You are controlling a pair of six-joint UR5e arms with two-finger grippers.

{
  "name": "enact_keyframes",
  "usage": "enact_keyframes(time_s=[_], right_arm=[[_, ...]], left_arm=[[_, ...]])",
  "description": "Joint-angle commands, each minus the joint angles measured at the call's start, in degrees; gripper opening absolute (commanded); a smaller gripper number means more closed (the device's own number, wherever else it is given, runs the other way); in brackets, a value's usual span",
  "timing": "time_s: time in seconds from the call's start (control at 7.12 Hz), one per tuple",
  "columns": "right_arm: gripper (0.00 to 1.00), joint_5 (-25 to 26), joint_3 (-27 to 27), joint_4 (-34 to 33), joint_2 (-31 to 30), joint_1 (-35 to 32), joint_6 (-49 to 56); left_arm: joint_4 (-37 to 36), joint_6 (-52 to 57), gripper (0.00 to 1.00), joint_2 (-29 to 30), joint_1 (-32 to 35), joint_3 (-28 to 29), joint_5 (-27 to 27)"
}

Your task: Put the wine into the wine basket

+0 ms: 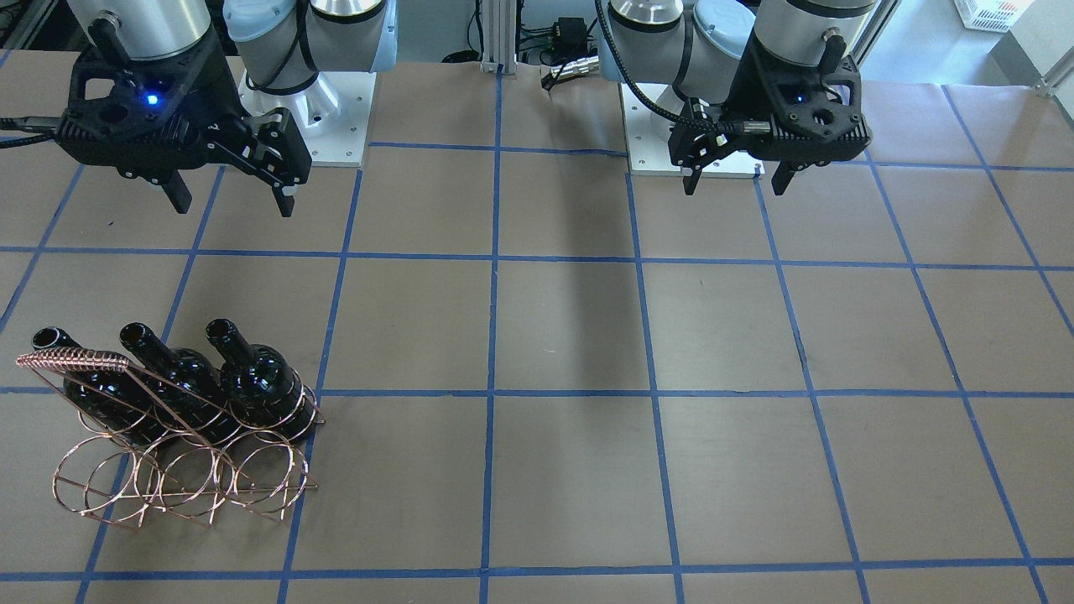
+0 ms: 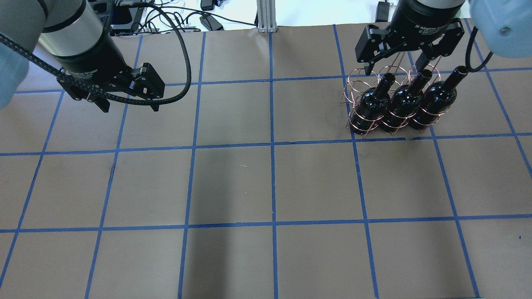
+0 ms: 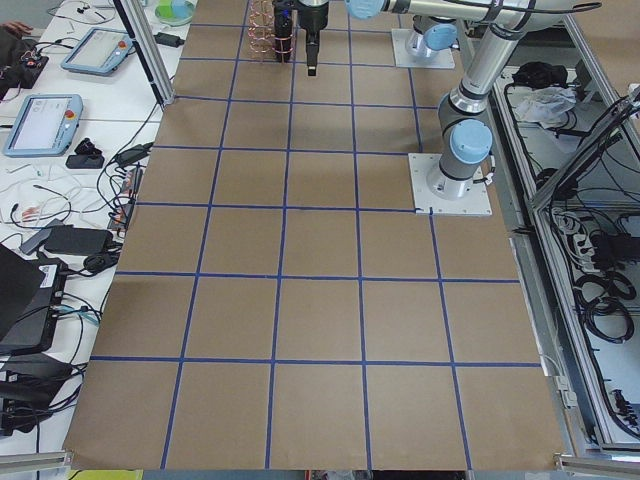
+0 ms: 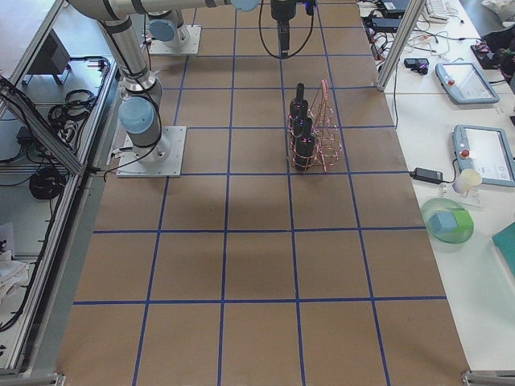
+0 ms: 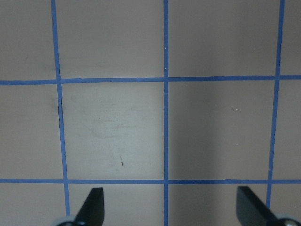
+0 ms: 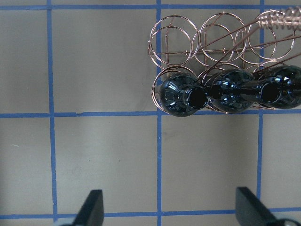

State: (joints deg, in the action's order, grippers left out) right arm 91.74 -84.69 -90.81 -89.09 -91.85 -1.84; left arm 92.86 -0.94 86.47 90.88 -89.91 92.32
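Note:
Three glossy black wine bottles stand tilted in the copper wire wine basket on the robot's right side of the table. They fill one row of rings, necks leaning toward the robot; the other row is empty. My right gripper is open and empty, held high beside the basket and touching nothing. My left gripper is open and empty over bare table, far from the basket.
The table is brown paper with a blue tape grid. The two arm bases stand at the robot's edge. Cables and an aluminium post lie at the far edge. Side benches hold tablets and a green bowl.

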Motion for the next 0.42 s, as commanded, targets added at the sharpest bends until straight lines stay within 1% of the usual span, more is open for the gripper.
enact_keyframes(time_s=[0.0,0.28], right_arm=[[1.00,0.3,0.0,0.1,-0.1,0.0,0.0],[1.00,0.4,0.0,0.1,0.1,0.0,0.0]], left_arm=[[0.0,0.0,1.00,-0.1,0.0,0.0,0.3],[0.0,-0.6,1.00,0.1,0.3,0.0,-0.3]])
